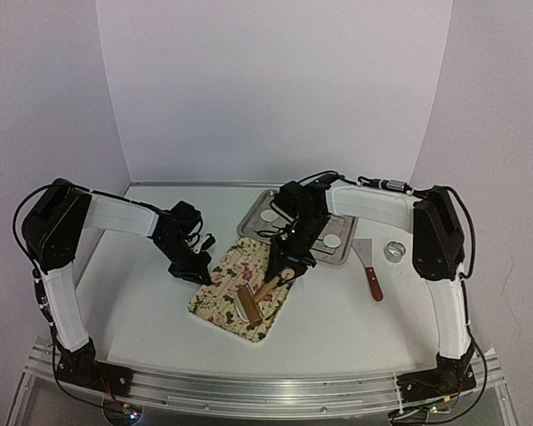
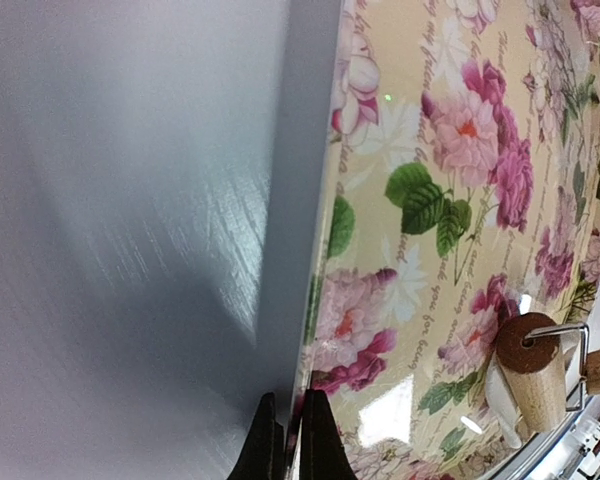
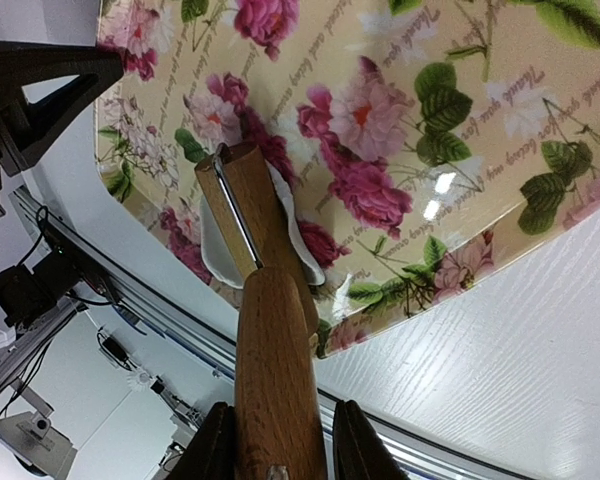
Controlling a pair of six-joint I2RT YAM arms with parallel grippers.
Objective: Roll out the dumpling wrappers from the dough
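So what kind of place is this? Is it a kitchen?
Probably a robot test bench playing kitchen, not a real one: plain white walls, two robot arms bolted to a metal rail, and a flowered board with a wooden roller near a metal tray of dumpling wrappers.

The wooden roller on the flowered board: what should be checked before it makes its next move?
1. Right pincer shut on the roller handle: ok.
2. Left pincer clamping the flowered board at its edge: ok.
3. Roller drum resting on the dough piece: ok.
4. Dough piece lying wholly on the board: ok.
5. Dough piece rolled thin enough: cannot tell.
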